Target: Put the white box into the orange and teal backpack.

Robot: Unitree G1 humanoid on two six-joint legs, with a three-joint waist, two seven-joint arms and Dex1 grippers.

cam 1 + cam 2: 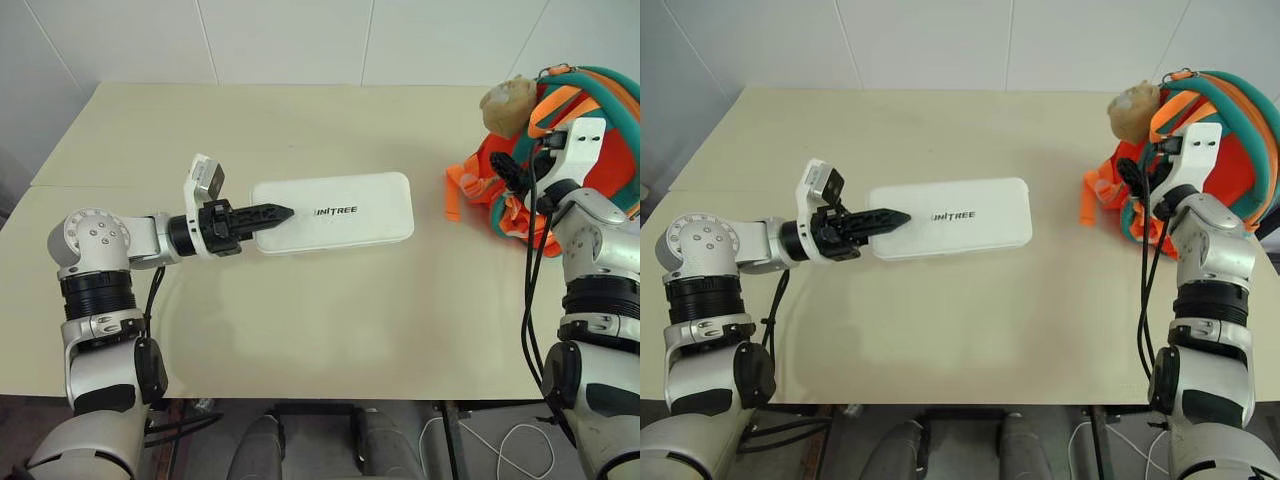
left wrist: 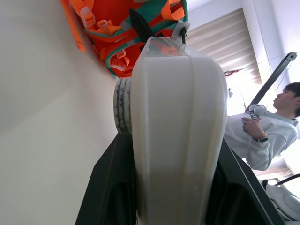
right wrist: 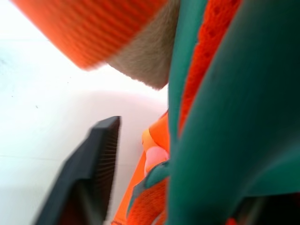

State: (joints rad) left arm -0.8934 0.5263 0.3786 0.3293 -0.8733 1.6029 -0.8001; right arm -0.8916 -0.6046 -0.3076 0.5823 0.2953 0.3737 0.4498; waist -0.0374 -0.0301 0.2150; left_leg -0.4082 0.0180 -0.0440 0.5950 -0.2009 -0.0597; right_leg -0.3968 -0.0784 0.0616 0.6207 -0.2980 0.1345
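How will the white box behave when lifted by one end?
The box looks rigid, so it should stay straight. Held at one end by the left fingers, it may sag or pivot. Its smooth shell could slip.

- You can't see the right hand (image 1: 512,172) close on anything: one of its fingertips is hidden by the orange and teal backpack (image 1: 600,150).
- The backpack's right side is cut off by the head views' edge.
- In the right wrist view one finger (image 3: 89,173) shows; a blurred teal strap (image 3: 225,117) covers the other.
- The white box (image 2: 176,136) blocks the middle of the left wrist view.
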